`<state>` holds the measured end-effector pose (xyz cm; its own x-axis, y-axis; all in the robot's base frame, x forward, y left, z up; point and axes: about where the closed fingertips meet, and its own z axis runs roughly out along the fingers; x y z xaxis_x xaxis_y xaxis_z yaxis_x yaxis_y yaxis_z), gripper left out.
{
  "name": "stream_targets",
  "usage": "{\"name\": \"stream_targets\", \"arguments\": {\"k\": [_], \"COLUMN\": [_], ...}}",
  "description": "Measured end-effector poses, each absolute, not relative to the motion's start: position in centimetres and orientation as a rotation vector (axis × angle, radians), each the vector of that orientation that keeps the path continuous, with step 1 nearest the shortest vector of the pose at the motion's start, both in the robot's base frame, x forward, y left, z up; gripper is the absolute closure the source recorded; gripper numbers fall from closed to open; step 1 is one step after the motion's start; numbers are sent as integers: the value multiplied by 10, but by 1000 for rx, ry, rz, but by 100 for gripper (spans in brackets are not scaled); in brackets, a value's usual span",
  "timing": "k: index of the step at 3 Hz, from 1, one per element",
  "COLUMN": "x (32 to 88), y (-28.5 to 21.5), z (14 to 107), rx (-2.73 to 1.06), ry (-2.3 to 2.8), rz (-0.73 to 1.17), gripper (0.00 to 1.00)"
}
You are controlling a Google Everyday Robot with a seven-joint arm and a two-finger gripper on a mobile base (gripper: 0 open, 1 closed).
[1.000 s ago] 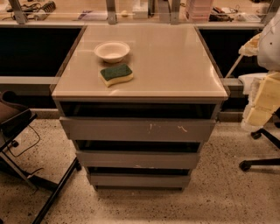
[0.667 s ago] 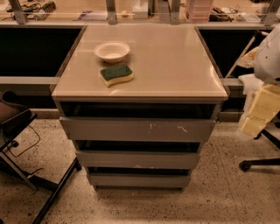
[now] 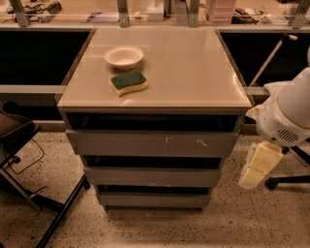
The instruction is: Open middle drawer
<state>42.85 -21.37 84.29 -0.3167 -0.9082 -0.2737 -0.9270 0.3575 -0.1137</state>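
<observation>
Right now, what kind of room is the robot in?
Probably an office or lab workroom: a grey drawer cabinet, a rolling chair base on speckled floor, cluttered benches behind. The gripper hangs off to the right of the middle drawer.

A pale beige countertop is carrying two things on its left half: a shallow white bowl is sitting toward the back, and a yellow sponge is lying just in front of it, apart from it, green scouring face up. The drawer cabinet beneath is standing on a speckled floor, with dark chair legs resting there at left. The gripper is hanging beside the cabinet's right side, below the countertop and above the floor.
</observation>
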Motion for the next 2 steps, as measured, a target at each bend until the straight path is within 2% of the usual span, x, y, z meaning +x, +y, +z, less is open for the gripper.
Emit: {"name": "stream_targets", "arguments": {"k": [2], "x": [460], "y": [-181], "z": [770], "rx": [-1660], "ry": [2274], "rz": [194], "gripper": [0]}}
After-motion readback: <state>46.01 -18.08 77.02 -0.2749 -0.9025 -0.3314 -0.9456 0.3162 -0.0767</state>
